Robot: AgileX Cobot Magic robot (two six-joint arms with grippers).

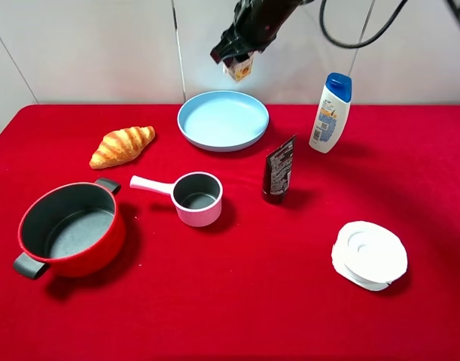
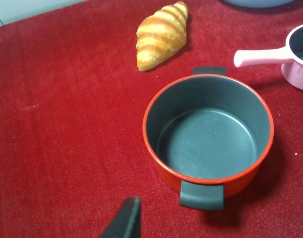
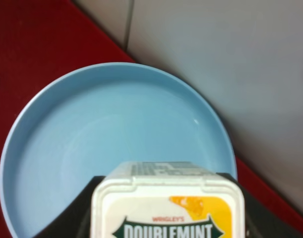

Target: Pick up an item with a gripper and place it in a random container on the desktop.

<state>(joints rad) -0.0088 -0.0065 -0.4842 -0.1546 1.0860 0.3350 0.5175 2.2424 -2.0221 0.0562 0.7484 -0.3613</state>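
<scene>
Desk is red cloth all over. Right claw is up in the air over the far rim of the plate, pressed in on the carton, which hangs under it clear of everything. In the right wrist view the dark jaws flank the carton on both sides and the plate's blue floor spreads out just past it.

So the key relation: the plate is straight below the carton and a touch toward the near side. I judge it's a short move in over the plate's middle, then down and let go. The carton looks tilted in the grip; I can't call its long axis for sure.

Pot sits well away from the plate, toward the near left corner. The left claw is by the pot with only one finger tip in view, so I can't tell if it's spread or closed. The right arm is the nearer one and has the job.
</scene>
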